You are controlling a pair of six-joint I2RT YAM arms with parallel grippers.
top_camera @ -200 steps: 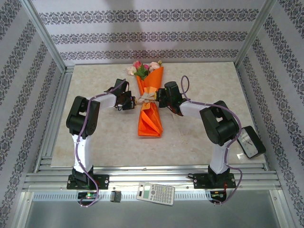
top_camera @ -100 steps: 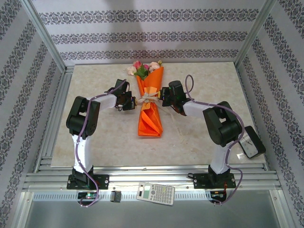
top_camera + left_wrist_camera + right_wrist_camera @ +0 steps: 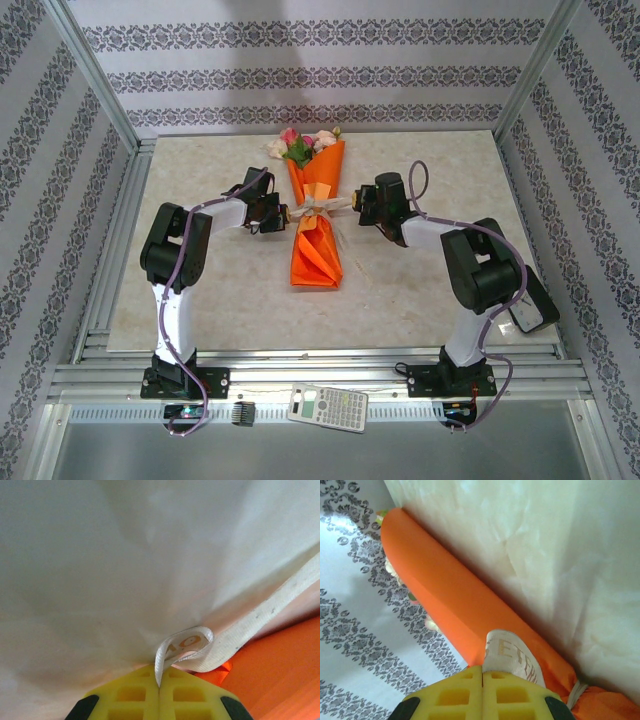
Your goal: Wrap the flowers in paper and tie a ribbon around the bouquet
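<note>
Within the closed right tool (image 3: 481, 672), lettered ribbon (image 3: 512, 660); overhead, pink flowers (image 3: 300, 146).

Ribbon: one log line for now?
left gripper: shut on ribbon | right gripper: shut on ribbon | bouquet: on table, ribbon across middle

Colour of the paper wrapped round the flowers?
Bright orange. The creased paper cone shows best from the top external view.

Left arm (image 3: 172, 310) and right arm (image 3: 462, 340): 2 alike, white links, bulky black joint housings, 1 purple cable (image 3: 417, 176) looped along each, black base plates (image 3: 183, 379); jaws bright yellow, moulded square recesses, black corners.
</note>
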